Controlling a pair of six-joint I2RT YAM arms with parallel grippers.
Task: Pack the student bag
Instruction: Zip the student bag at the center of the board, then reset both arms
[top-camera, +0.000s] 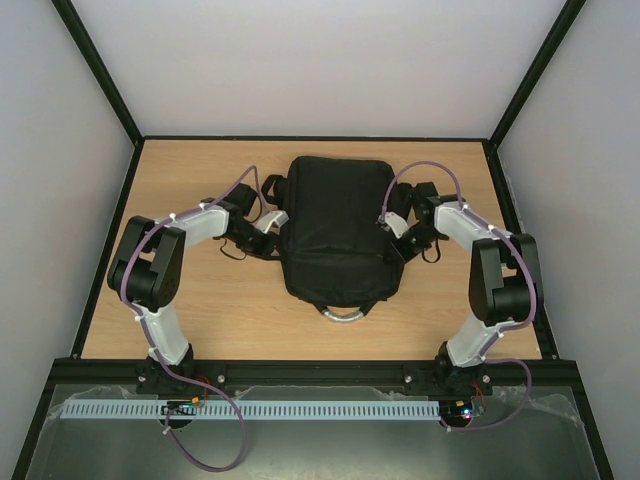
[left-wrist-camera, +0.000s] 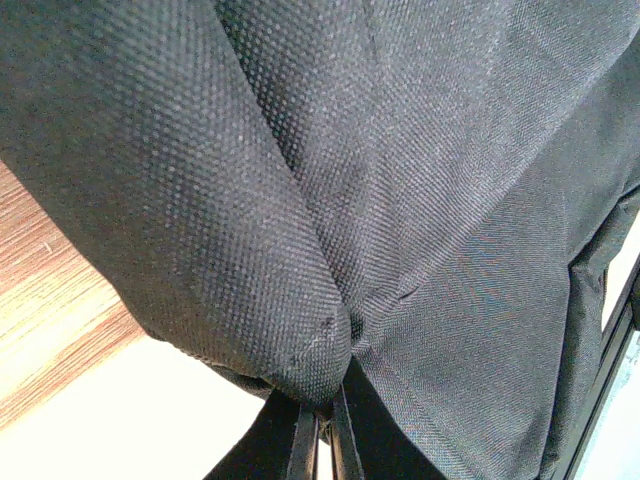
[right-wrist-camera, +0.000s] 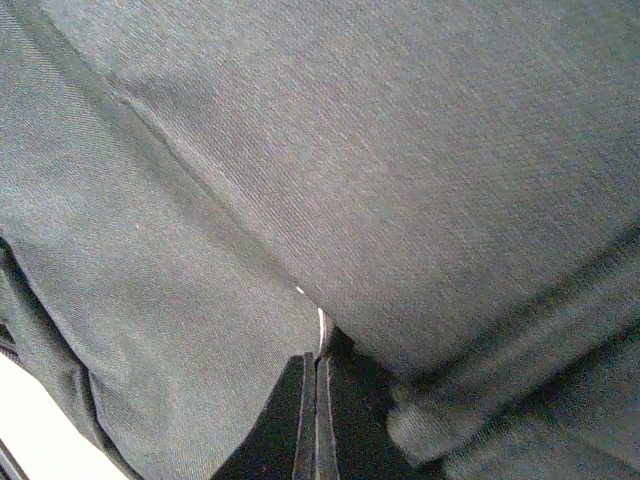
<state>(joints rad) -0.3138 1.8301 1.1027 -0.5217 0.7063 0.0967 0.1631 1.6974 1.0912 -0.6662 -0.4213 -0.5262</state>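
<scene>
In the left wrist view we see the left gripper (left-wrist-camera: 325, 445) with its two thin dark fingers (left-wrist-camera: 305, 452) drawn almost together. They pinch a puckered fold of the large black woven-fabric student bag (left-wrist-camera: 400, 200), and the cloth bunches into a rounded lobe at the tips and fans up toward 12 o'clock. At 8 o'clock of that view a strip of the light wood-grain table (left-wrist-camera: 50, 300) shows beneath the cloth. In the right wrist view the right gripper (right-wrist-camera: 316, 420) has its fingers (right-wrist-camera: 305, 425) pressed flat against each other. A crease of the same black fabric (right-wrist-camera: 400, 150) runs down into the tips, but they hold the bag's small zip pull, not a fold as on the left. From above, the left gripper (top-camera: 272, 225) sits against the 9 o'clock side of the student bag (top-camera: 338, 225), and the right gripper (top-camera: 395, 225) sits against its 3 o'clock side. The bag lies flat in the middle of the table (top-camera: 200, 320). Its silver-grey handle loop (top-camera: 345, 315) is at the 6 o'clock end, toward the arm bases. A black strap (top-camera: 270, 185) curls out near its 10 o'clock corner. Both arms bend inward from their bases, with lilac cables (top-camera: 240, 185) looping over them.
</scene>
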